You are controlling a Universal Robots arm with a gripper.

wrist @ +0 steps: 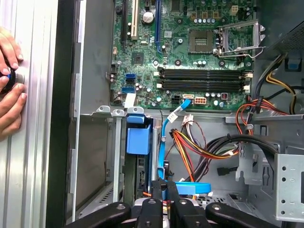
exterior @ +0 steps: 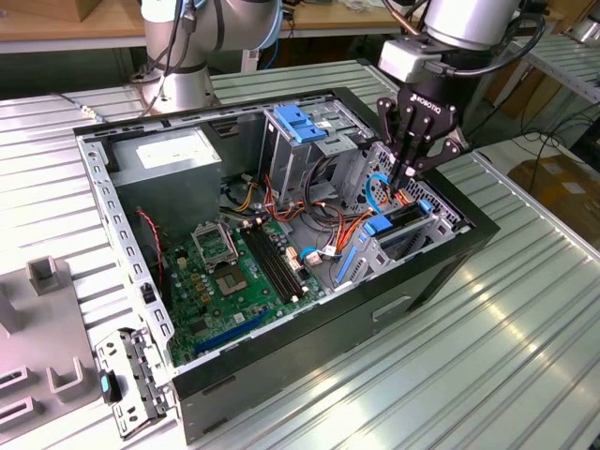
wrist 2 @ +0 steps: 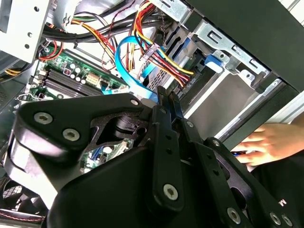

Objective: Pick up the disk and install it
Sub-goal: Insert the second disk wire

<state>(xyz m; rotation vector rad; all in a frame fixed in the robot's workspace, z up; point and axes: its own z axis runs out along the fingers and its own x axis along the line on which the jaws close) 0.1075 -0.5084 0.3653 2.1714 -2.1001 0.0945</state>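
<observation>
The disk [exterior: 401,217] sits on edge in the drive bay at the exterior view's right end of the open computer case [exterior: 112,225], with its blue side rails showing. In the first wrist view the disk's dark edge [wrist: 137,167] runs down inside the bay under a blue rail tab [wrist: 138,137]. My gripper [exterior: 405,176] hangs just above that bay. Its fingers are closed on the light blue data cable, which shows at their tips in both wrist views [wrist 2: 165,92] [wrist: 164,186]. I cannot tell whether the tips touch the disk.
Bundled power cables [wrist: 199,142] and a light blue data cable [wrist 2: 128,61] crowd the space beside the bay. A metal drive cage with a blue bracket [exterior: 298,122] and a grey power-supply box [exterior: 173,155] stand behind. A person's hand [wrist: 9,85] rests outside the case wall.
</observation>
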